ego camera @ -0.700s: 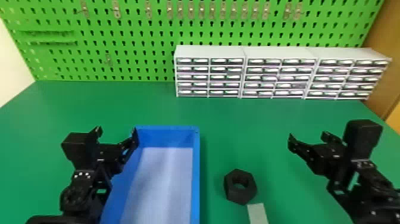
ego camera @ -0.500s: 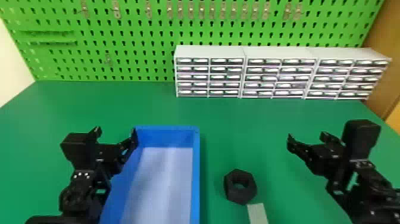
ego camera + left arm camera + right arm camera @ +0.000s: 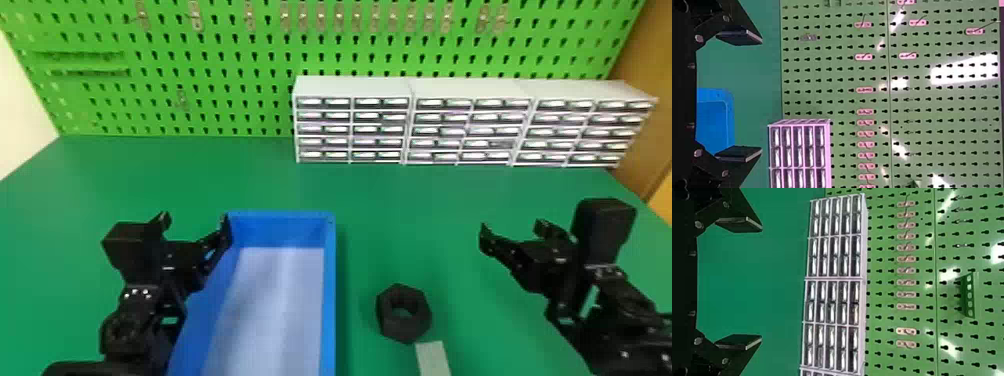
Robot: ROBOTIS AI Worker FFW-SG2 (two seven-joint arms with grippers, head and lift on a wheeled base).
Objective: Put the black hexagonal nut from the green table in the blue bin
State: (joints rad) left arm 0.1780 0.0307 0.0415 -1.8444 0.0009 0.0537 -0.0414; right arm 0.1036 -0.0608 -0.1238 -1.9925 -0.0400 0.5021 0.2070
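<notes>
In the head view my left gripper (image 3: 196,223) is held over the left edge of the blue bin (image 3: 330,300), and my right gripper (image 3: 511,231) is over the table's right side. The black hexagonal nut (image 3: 389,325) lies on the green table (image 3: 400,210), right of the bin and apart from it. In the left wrist view, my left gripper (image 3: 760,97) has its fingers wide apart with nothing between them; a corner of the blue bin (image 3: 730,117) shows beyond. My right gripper (image 3: 761,285), in its wrist view, is likewise open and holds nothing.
A pale flat strip (image 3: 434,357) lies just in front of the nut. White drawer cabinets (image 3: 352,87) stand along the back of the table, against a green pegboard (image 3: 200,117) with metal hooks.
</notes>
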